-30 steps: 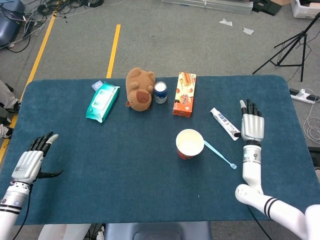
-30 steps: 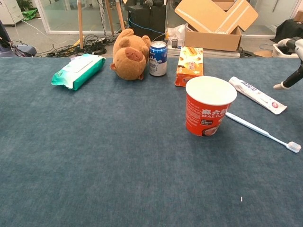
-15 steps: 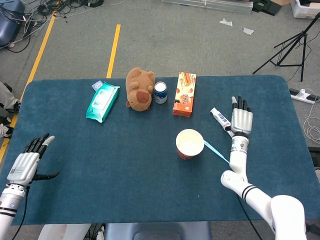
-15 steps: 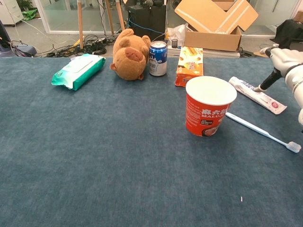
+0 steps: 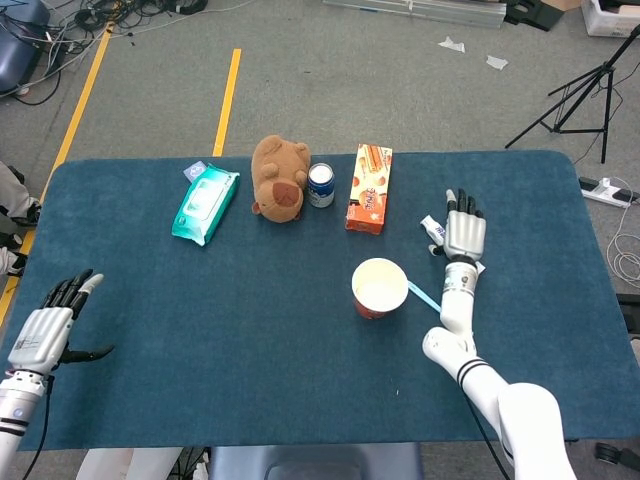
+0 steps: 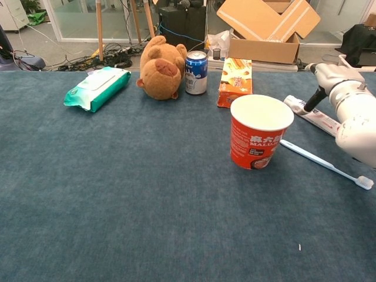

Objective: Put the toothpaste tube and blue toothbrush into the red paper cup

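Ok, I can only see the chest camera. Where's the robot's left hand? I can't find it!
Observer: The left hand is down by the front left edge of the table, with its fingers apart and nothing in it.
Operator: Is the right hand grabbing the toothpaste?
Observer: No. From the head camera, the right hand is stretched out flat over the toothpaste tube. Its fingers are straight, not curled around it.
Operator: Is anything inside the cup?
Observer: Looking down into it, the red cup is empty.
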Robot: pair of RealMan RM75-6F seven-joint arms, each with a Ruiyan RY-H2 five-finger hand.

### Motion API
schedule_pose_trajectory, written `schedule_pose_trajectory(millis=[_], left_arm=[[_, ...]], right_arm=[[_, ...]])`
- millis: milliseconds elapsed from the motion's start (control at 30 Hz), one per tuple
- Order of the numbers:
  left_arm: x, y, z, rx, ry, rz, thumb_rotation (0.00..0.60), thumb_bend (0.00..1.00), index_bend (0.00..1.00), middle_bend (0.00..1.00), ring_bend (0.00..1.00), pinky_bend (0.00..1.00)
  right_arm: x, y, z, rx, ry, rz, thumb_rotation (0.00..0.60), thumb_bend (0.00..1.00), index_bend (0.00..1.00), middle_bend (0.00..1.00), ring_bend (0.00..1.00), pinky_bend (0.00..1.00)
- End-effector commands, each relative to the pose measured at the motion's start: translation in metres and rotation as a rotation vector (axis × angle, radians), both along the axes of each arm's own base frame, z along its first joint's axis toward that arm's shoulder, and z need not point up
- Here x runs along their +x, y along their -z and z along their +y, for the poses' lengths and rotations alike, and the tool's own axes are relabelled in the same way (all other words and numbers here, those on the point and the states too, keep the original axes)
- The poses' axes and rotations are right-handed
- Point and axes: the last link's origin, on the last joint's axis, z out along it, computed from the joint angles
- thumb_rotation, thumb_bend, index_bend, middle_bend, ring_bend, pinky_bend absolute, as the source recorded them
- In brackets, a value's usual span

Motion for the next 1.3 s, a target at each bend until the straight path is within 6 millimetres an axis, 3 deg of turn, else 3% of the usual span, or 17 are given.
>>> schedule_pose_trajectory(millis=[33, 800, 1300], left_arm=[[-0.001, -0.001, -0.001, 0.001, -0.001, 0.0, 0.6, 0.0, 0.0, 0.01, 0.0, 0.0], [0.001, -0.002, -0.004, -0.002, 0.001, -0.002, 0.6, 0.0, 0.0, 0.01, 0.0, 0.0], [0.001, -0.001, -0.004, -0.004, -0.003, 0.004, 0.6, 0.0, 0.0, 0.01, 0.0, 0.0]], right_arm=[[0.003, 0.003, -0.003, 0.009, 0.004, -0.005, 0.6, 0.0, 0.0, 0.0, 0.0, 0.22], [-0.017, -0.001, -0.006, 0.039, 0.077, 0.029, 0.6, 0.0, 0.0, 0.0, 0.0, 0.22], [-0.042, -0.018, -0.004, 0.034, 0.136, 0.063, 0.6, 0.0, 0.0, 0.0, 0.0, 0.22]])
